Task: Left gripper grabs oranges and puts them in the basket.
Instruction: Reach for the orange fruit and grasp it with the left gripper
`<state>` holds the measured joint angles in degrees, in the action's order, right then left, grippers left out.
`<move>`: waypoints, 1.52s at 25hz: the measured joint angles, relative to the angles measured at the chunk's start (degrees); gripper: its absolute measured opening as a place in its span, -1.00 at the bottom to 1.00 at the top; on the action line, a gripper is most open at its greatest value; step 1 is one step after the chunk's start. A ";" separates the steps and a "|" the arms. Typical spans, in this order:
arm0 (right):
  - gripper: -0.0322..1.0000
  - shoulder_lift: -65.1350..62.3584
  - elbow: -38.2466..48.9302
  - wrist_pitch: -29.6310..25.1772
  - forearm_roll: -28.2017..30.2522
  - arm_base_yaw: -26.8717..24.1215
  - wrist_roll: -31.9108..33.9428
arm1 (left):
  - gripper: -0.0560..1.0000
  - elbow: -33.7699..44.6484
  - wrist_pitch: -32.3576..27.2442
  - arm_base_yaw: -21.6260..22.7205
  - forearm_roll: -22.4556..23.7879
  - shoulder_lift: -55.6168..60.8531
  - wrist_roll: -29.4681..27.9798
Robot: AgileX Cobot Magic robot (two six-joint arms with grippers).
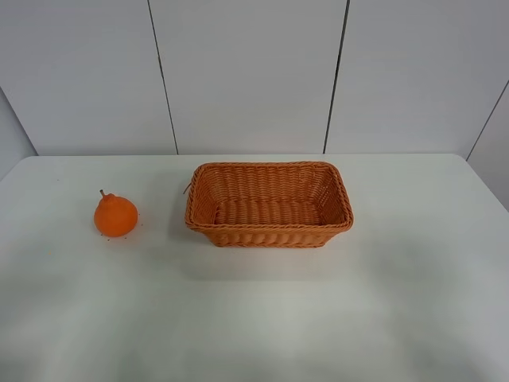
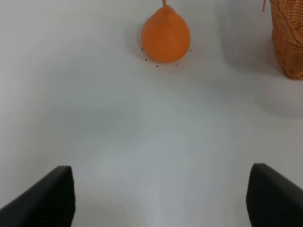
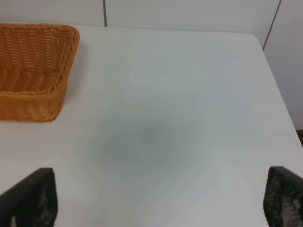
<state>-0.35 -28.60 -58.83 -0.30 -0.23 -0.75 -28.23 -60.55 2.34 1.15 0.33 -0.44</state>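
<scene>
White bench (image 1: 398, 302): flat, rounded corners, carrying all items observed. Pale wall panels (image 1: 246, 72) stand behind its far edge, divided by dark vertical seams. Basket (image 1: 270, 236): rectangular woven wicker, orange-brown, flared sides and braided rim, upright near the middle of the bench, long side facing the high camera. Orange (image 1: 115, 216): one bright round fruit with a knobbed top and short stem, resting on the bench to the left of the basket in the high view, well apart from it and outside it, stem end tilted toward the far left. A few dark specks (image 2: 157, 65) lie on the bench at the base of the fruit, noted in the left wrist view. Left claw (image 2: 161, 189): open, its two dark fingers spread wide with bare bench between them; the orange lies ahead of it, well apart, untouched, with one corner of the basket at the edge of that view. Right claw (image 3: 161, 187): open likewise, fingers wide apart over bare bench, the basket's end wall ahead and off to one side, not in contact. Neither claw appears in the high view.
</scene>
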 joint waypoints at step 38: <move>0.41 0.00 0.00 0.00 0.00 0.00 0.00 | 0.71 -43.31 3.41 0.00 0.00 -73.53 1.97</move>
<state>-0.35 -28.60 -58.83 -0.30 -0.23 -0.75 -71.55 -57.14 2.34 1.15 -73.20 1.53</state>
